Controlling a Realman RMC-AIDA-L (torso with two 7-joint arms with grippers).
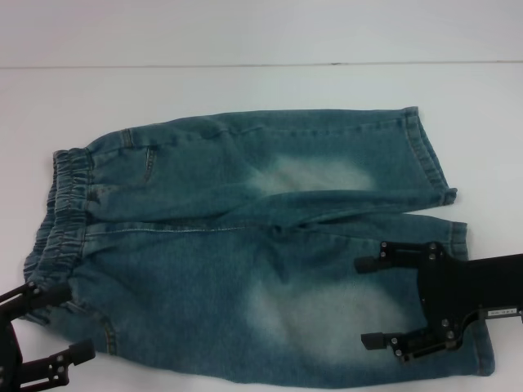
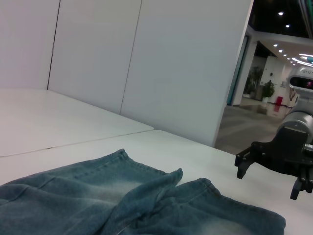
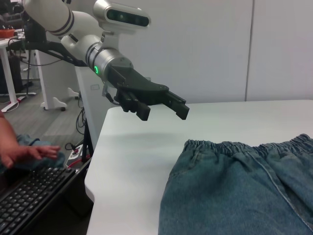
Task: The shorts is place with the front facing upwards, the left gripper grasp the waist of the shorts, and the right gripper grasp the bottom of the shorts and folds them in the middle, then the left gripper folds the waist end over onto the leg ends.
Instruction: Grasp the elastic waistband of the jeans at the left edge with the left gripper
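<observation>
The shorts (image 1: 245,245) lie flat on the white table (image 1: 245,90), pale faded patches up. The ruffled waist of the shorts (image 1: 61,204) is at the left, and the bottom of the shorts (image 1: 429,155), the hemmed leg ends, is at the right. My left gripper (image 1: 78,320) is open at the near left, by the waist's near corner. The right wrist view shows it hovering above the table (image 3: 164,113), clear of the waistband (image 3: 234,147). My right gripper (image 1: 361,302) is open over the nearer leg, just inside its hem. It also shows in the left wrist view (image 2: 266,178) beyond the leg hems (image 2: 195,183).
White wall panels (image 2: 98,49) stand behind the table's far edge. Off the table's left end the right wrist view shows a black keyboard (image 3: 29,196) and a person's hand (image 3: 19,154) on a blue cloth. The table's near edge lies close below the shorts.
</observation>
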